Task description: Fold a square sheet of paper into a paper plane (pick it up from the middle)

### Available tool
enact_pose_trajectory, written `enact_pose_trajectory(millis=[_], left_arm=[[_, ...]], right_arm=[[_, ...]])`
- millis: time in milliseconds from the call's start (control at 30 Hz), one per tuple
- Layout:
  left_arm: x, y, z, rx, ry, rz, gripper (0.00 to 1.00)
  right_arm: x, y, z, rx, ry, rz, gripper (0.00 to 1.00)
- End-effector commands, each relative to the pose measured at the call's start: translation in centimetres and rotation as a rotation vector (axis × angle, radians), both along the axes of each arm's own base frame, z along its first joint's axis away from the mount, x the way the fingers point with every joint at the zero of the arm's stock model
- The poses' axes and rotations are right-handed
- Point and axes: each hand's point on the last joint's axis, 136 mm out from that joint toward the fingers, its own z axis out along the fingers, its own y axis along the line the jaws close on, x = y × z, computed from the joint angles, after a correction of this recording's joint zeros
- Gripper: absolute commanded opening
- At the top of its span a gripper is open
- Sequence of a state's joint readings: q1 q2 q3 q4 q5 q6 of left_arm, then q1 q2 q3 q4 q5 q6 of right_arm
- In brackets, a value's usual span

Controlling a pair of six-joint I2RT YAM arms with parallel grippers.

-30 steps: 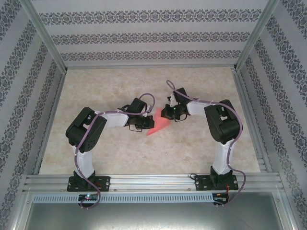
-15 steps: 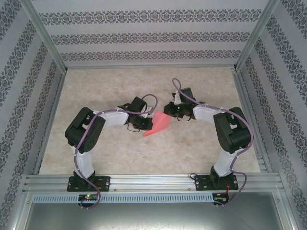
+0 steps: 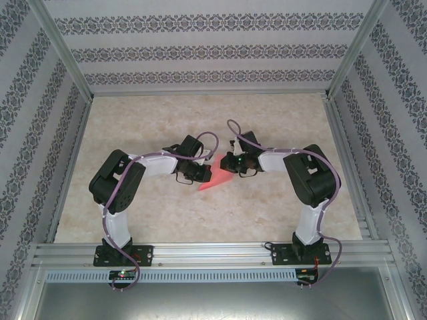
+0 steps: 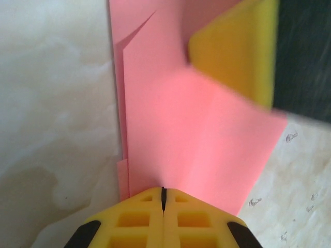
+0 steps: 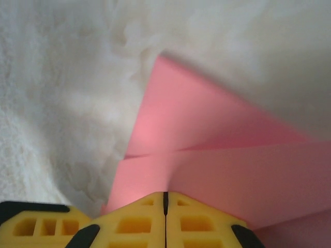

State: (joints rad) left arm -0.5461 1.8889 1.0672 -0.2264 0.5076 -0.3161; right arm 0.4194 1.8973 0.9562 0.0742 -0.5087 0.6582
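The salmon-pink paper [image 3: 208,181] lies folded into a narrow pointed wedge on the table between both grippers. In the left wrist view the paper [image 4: 181,129] shows layered flaps with a long straight crease along its left side. My left gripper [image 4: 163,192] is shut, its tips down on the sheet's near part. My right gripper [image 5: 165,195] is shut too, its tips resting on the paper [image 5: 207,155] just below a crease line. The right gripper's yellow finger [image 4: 238,46] is blurred over the paper's far corner. From above, the left gripper [image 3: 203,175] and right gripper [image 3: 227,163] nearly meet.
The marbled beige table [image 3: 153,213] stretches all round the paper. Aluminium frame rails [image 3: 340,133] and patterned walls [image 3: 200,50] enclose it on three sides. Both arm bases stand on the near rail [image 3: 213,253].
The right gripper moved a little to the right, then came back left and down onto the paper. The paper's point slid slightly left. The left arm hardly moved.
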Motion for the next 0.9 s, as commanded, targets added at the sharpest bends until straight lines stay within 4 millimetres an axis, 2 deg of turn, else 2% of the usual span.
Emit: enact_pose_trajectory(millis=[0,100,200,300,400,467,600,733,867], left_arm=[[-5.0,5.1,-4.9,0.207,0.193,0.021,0.0],[-5.1,5.5,-5.0,0.213,0.193,0.028,0.0],[-5.0,5.6,-5.1,0.213,0.188,0.039,0.0],[-4.5,5.4,-4.8,0.203,0.175,0.049,0.0],[-4.0,5.0,-4.4,0.193,0.16,0.06,0.0],[-3.6,4.9,-4.0,0.184,0.152,0.066,0.0],[-3.2,4.4,-3.6,0.16,0.139,0.072,0.0],[-2.9,4.1,-3.4,0.146,0.134,0.069,0.0],[-2.8,3.9,-3.5,0.14,0.128,0.065,0.0]], right_arm=[[2.5,-4.2,-1.3,-0.044,-0.004,-0.116,0.07],[4.1,-7.1,-1.6,-0.049,0.001,-0.191,0.07],[5.4,-8.5,-0.9,-0.037,-0.007,-0.218,0.08],[6.0,-8.5,1.7,-0.016,-0.07,-0.213,0.08],[5.2,-7.8,4.7,0.037,-0.127,-0.211,0.08],[4.0,-6.8,5.6,0.054,-0.139,-0.189,0.09],[1.2,-2.3,5.9,0.105,-0.085,-0.096,0.08],[-0.8,1.9,4.6,0.123,-0.017,-0.028,0.05],[-1.2,3.2,2.9,0.136,0.038,-0.024,0.04]])
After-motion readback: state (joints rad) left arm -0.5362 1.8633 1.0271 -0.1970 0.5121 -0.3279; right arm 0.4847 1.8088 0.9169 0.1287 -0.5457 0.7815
